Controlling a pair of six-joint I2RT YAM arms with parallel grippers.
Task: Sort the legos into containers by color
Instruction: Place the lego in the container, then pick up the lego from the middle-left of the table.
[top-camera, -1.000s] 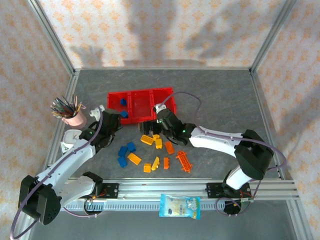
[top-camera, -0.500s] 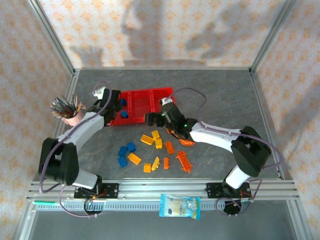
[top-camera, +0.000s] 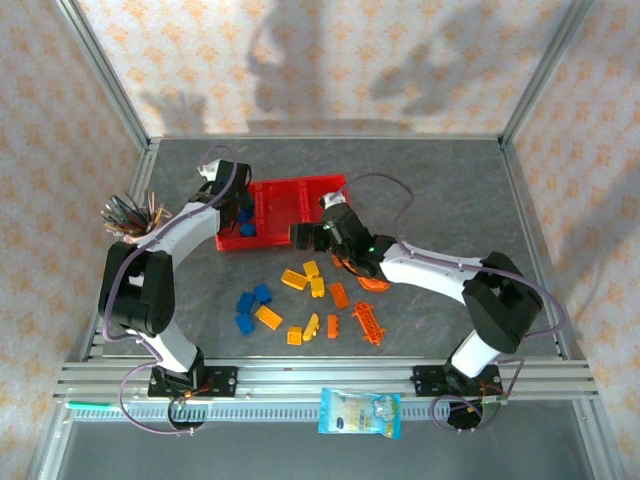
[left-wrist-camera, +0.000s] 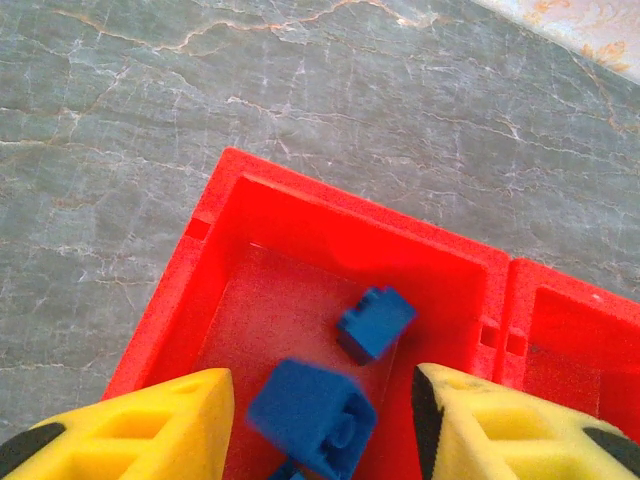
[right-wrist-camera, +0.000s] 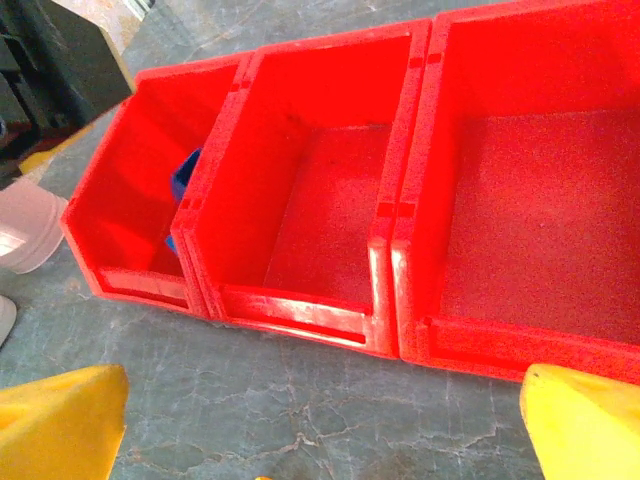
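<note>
left gripper (left-wrist-camera: 318, 392) fingers apart, over left bin (left-wrist-camera: 170, 310) | blue brick (left-wrist-camera: 310, 418) blurred between them, touching neither | right gripper (right-wrist-camera: 320, 405) fingers wide apart, empty, facing bins (right-wrist-camera: 395, 215)

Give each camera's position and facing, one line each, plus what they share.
Top external: above and behind the bases, looking down on the table, left arm, right arm, red tray and loose bricks.
Left wrist: on the left arm, looking down into the tray's end bin at blue bricks; left fingers at the bottom.
Right wrist: low, facing the tray's near side; right fingers in the bottom corners.
Shared: the tray, in all three.
</note>
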